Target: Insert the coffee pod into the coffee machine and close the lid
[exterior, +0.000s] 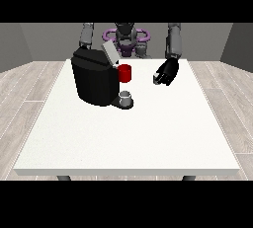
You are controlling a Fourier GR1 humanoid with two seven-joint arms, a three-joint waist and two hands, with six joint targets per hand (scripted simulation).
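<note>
The black coffee machine (94, 81) stands on the white table (128, 138) left of the middle. Its grey lid (109, 52) is tilted up and open. A red thing at the machine (125, 73) shows at its front, just below the lid. A small grey thing (126, 97) sits on the machine's low base. The hand at the view's right (166, 71) hangs above the table to the right of the machine, apart from it, with a small pale spot at its lower left tip. Only the upper arm (86, 35) shows at the view's left; its hand is hidden behind the machine.
The robot's torso (126, 38) stands behind the table's far edge. Wide bare tabletop lies in front of the machine and to its right. Grey wood floor (29, 89) surrounds the table.
</note>
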